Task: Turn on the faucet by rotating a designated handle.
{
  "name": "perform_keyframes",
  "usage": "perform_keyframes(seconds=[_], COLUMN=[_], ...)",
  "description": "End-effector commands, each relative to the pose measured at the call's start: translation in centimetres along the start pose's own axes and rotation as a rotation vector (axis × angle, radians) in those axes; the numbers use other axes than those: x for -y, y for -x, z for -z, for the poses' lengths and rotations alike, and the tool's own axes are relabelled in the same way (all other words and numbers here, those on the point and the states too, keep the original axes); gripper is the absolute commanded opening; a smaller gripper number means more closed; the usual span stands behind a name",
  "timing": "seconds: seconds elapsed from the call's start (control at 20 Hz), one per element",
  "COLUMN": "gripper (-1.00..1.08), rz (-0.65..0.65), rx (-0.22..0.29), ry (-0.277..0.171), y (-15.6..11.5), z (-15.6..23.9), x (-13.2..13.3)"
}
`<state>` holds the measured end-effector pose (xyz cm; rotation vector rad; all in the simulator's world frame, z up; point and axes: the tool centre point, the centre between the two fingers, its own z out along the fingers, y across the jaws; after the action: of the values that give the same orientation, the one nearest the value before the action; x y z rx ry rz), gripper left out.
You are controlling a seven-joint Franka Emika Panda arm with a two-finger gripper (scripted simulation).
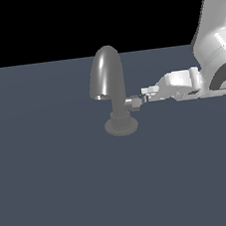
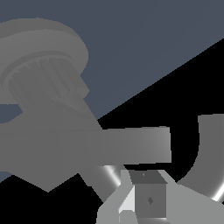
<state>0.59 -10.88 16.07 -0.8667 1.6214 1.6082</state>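
The pincer [image 1: 144, 95] is reaching in level from the exterior view's right, its tip meeting the handle [image 1: 133, 102], the small flat tab sticking sideways out of the faucet [image 1: 110, 85] at its ribbed neck. How wide the pincer is standing cannot be told: in the exterior view its fingers are merging into one pale shape, and in the wrist view only one finger [image 2: 148, 199] is showing, lying right against the long flat tab [image 2: 109, 146] without any clear sign of a second one closing on the other face. Whether it is gripping or merely pressing is therefore uncertain. The faucet is standing upright on its round disc base [image 1: 121, 126] near the middle of the dark slate surface [image 1: 58, 182], its tall hooded spout rising above the neck and leaning toward the exterior view's left. By my reading, the step in hand is the contact with the handle, at the start of the turn or just into it. The next move is calling for a sweep about the neck's upright axis, keeping the finger seated on the tab so it is not slipping off the end.
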Motion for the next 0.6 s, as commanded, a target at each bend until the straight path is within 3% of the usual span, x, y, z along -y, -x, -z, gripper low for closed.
perform_keyframes(seconds=[0.0,0.25,0.3,0.35,0.55], gripper=[-1.0,-1.0,-1.0,-1.0,-1.0], rz=[0.0,0.0,0.0,0.035,0.023], rx=[0.0,0.0,0.0,-0.005,-0.003], ry=[0.0,0.0,0.0,-0.002,-0.001], y=[-1.1,-3.4,-3.4,-1.1,-3.7], z=[0.0,0.0,0.0,0.0,0.0], x=[-0.3,-1.0,-1.0,-0.9,0.1])
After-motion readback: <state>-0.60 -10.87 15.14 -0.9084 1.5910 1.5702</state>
